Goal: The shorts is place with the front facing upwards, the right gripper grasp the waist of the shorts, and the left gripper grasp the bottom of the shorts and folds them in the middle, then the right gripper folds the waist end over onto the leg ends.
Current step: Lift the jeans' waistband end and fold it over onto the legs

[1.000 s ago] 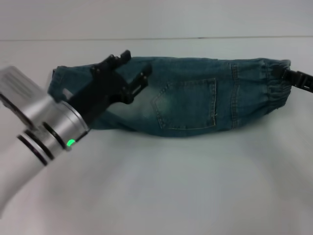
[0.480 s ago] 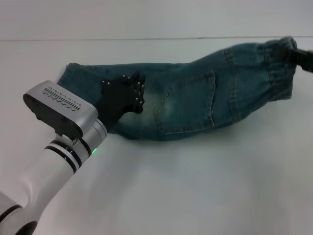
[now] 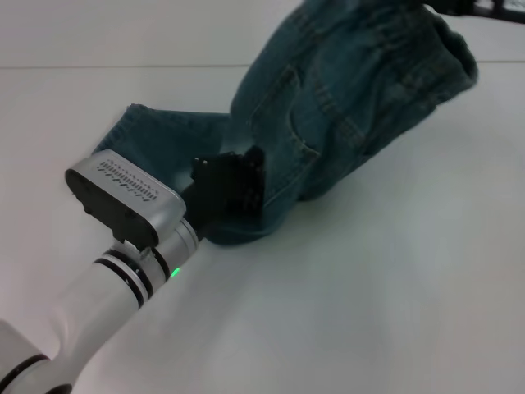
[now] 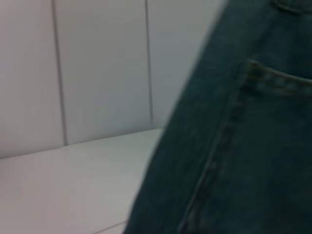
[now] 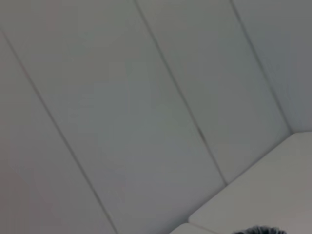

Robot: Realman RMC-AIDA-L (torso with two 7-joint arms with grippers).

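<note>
The blue denim shorts [image 3: 344, 90] are folded lengthwise, with a back pocket facing up. Their waist end hangs in the air at the upper right, and my right gripper [image 3: 484, 6] is shut on it, mostly past the picture's edge. The leg ends [image 3: 156, 135] still lie flat on the white table [image 3: 369, 312]. My left gripper [image 3: 236, 185] lies over the middle of the shorts, where the cloth bends upward. In the left wrist view, denim [image 4: 243, 146] with a pocket seam fills the right side.
White wall panels [image 5: 146, 107] stand behind the table. My left arm's silver wrist housing [image 3: 123, 201] reaches in from the lower left.
The right gripper has raised the waist end high and carried it leftward. The shorts now bend up from the table. My left arm has shifted slightly right, staying over the cloth.
</note>
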